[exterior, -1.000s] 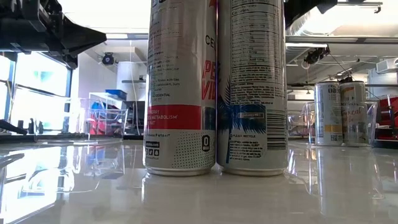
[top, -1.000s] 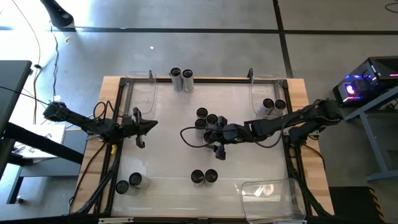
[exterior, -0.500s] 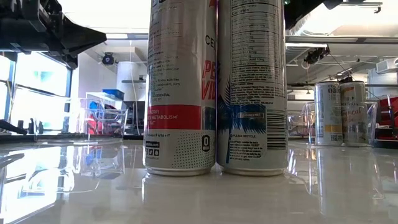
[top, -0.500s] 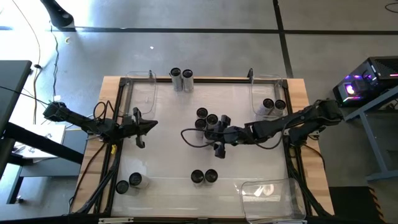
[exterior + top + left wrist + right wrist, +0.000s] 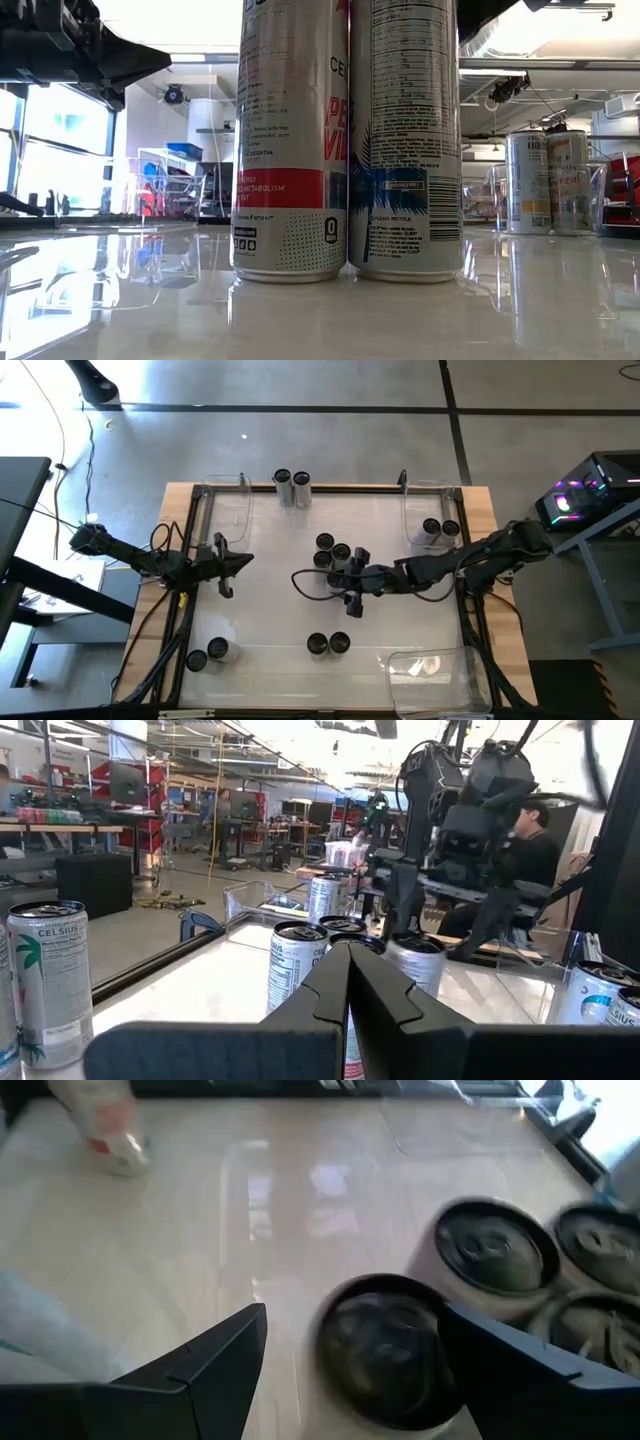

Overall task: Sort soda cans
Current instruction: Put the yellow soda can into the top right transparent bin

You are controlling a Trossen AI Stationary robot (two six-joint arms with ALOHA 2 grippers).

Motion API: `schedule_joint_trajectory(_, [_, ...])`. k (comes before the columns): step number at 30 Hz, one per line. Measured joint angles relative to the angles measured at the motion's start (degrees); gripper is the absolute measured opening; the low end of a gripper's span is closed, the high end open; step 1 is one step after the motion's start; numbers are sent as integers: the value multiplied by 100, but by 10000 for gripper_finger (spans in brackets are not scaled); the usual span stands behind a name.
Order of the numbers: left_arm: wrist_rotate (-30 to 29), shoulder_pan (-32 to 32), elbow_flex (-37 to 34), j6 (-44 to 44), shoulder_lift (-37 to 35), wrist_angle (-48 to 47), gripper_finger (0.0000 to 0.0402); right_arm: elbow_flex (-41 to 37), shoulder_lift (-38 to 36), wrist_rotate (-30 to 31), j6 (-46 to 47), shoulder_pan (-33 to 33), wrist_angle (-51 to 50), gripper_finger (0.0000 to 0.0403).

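Several soda cans (image 5: 340, 552), dark-topped with silvery sides, stand in a cluster at the table's middle. My right gripper (image 5: 338, 572) reaches in from the right and is open. One can of the cluster (image 5: 385, 1350) stands upright between its fingers, with a clear gap on one side. Two cans (image 5: 292, 481) stand at the far edge. Two more (image 5: 328, 644) are near the front edge and show close up in the low view (image 5: 345, 140). Another two (image 5: 440, 529) stand in the back right bin. My left gripper (image 5: 243, 560) waits shut over the left side, holding nothing (image 5: 350, 970).
Clear plastic bins stand at the back left (image 5: 228, 510), back right (image 5: 420, 500) and front right (image 5: 435, 675). Two more cans (image 5: 207, 654) stand at the front left corner. A dark frame edges the table. A cable (image 5: 300, 580) loops beside the right gripper.
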Motion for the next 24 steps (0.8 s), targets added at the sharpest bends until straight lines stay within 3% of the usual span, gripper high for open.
schedule_joint_trajectory(9, [0,2,0,-2,2,-37,0,4,-118,485,176,-31,27,291])
schedule_joint_trajectory(24, [2,2,0,-2,0,-39,0,35,239,219,307,-106,48,291])
